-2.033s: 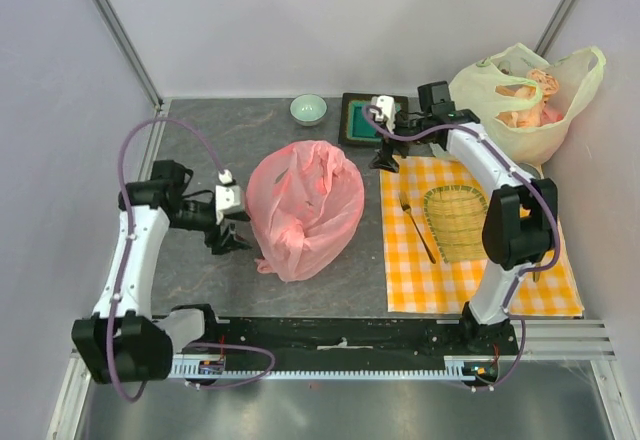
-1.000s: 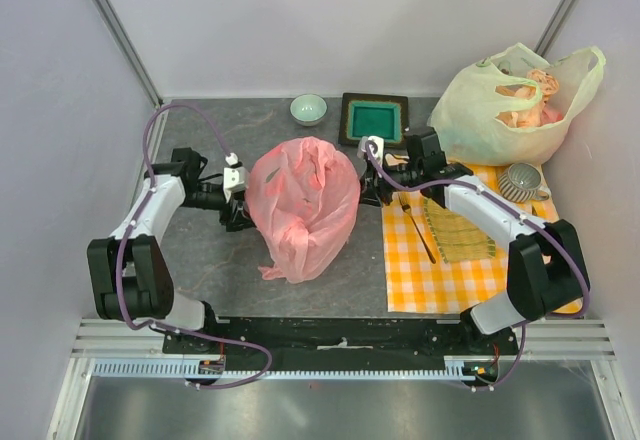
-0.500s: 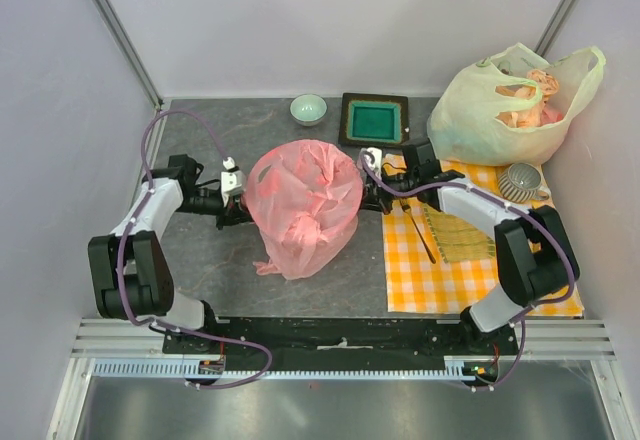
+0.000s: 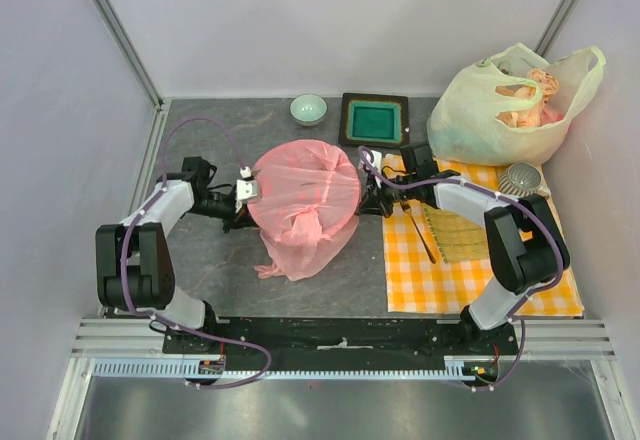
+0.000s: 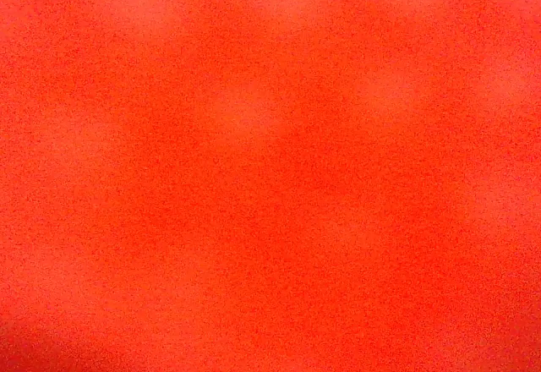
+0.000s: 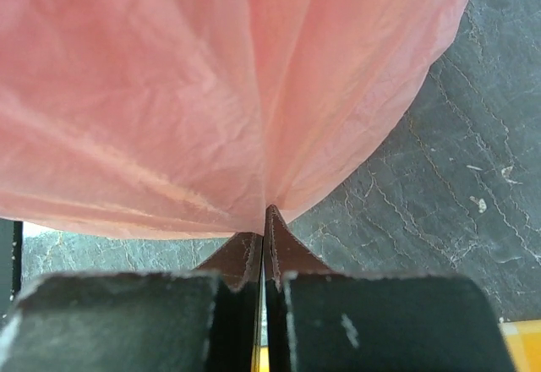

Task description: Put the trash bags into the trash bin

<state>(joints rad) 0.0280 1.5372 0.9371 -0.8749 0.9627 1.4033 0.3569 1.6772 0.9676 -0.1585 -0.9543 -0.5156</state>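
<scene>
- Grey stone counter (image 4: 200, 250), pale walls on three sides, both arms reaching inward from the near edge.
- Trash bag (image 4: 305, 205): pink, crinkly, mid-counter, stretched taut over a round form. Loose tail hangs toward the near side.
- Trash bin: hidden under the film, not seen directly.
- R pincer (image 4: 368, 198): at the bag's right edge. The wrist view shows its fingertips (image 6: 289, 258) pressed together, pinching a fold of pink film.
- L pincer (image 4: 243, 198): tight against the bag's left edge. Wrist view is only blurred red-orange, but it is closed.
- Far edge: small green bowl (image 4: 308, 109), and a dark square tray (image 4: 374, 120) w/ green inside.
- Right: yellow check cloth (image 4: 470, 270) w/ fork (image 4: 420, 230) and woven mat (image 4: 458, 228). Grey cup (image 4: 522, 178) sits at its far corner.
- Far-right corner: yellow-green plastic bag (image 4: 500, 110), bulging.
</scene>
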